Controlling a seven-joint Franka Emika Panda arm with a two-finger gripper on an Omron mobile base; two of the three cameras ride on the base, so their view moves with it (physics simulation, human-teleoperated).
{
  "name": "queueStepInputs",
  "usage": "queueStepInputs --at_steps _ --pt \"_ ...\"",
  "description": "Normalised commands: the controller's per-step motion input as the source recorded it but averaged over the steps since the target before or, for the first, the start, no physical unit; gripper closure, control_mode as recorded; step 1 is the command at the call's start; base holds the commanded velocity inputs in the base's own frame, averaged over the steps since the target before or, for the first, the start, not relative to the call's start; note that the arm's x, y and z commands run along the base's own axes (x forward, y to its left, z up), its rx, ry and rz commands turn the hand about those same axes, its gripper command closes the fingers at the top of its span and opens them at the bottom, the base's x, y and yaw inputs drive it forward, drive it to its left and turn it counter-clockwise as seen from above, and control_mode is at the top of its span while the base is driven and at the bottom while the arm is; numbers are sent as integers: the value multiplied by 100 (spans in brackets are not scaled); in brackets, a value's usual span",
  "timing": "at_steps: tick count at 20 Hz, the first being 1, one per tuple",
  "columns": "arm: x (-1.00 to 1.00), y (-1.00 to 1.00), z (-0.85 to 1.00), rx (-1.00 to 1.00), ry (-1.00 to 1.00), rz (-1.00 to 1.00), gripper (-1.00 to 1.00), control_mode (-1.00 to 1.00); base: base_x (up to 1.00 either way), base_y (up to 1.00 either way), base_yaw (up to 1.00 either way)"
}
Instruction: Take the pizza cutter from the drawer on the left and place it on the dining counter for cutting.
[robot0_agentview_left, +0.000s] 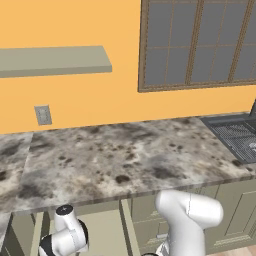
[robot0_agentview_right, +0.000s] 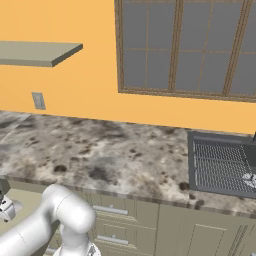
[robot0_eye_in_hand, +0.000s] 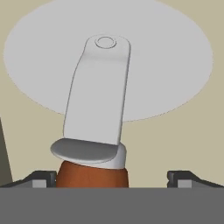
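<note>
Inside the open drawer (robot0_agentview_left: 107, 232) below the wall counter (robot0_agentview_left: 125, 155), my fingers (robot0_eye_in_hand: 43, 179) stand spread wide on either side of the pizza cutter (robot0_eye_in_hand: 100, 100), gripping nothing yet. The cutter lies flat on the drawer's pale floor: its big round blade at the far end, a light metal arm running back from the hub to a guard, and the reddish-brown handle (robot0_eye_in_hand: 92, 174) nearest me, sitting between my two tips but closer to one of them than the other.

From the left base view, my arm reaches down past the counter's edge into the drawer.

As I judge it, the step in hand is the grasp. To do it well I should shift sideways until the handle is centred in the gap, settle low enough that the pads meet the handle's sides rather than the guard or blade, then close firmly. An off-centre pinch could push or roll the cutter. After that, a straight lift should clear the drawer walls.
</note>
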Motion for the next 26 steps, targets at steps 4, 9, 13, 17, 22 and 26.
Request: queueStepInputs --at_steps 4,9,13,17,22,26 --pt "0 0 0 0 0 0 -100 -100 0 0 0" --pt "0 0 0 0 0 0 100 -100 0 0 0" --pt "0 0 0 0 0 0 100 -100 0 0 0" --pt "0 0 0 0 0 0 100 -100 0 0 0" --pt "0 0 10 0 0 0 100 -100 0 0 0" --pt "0 -1 41 0 0 0 100 -100 0 0 0"
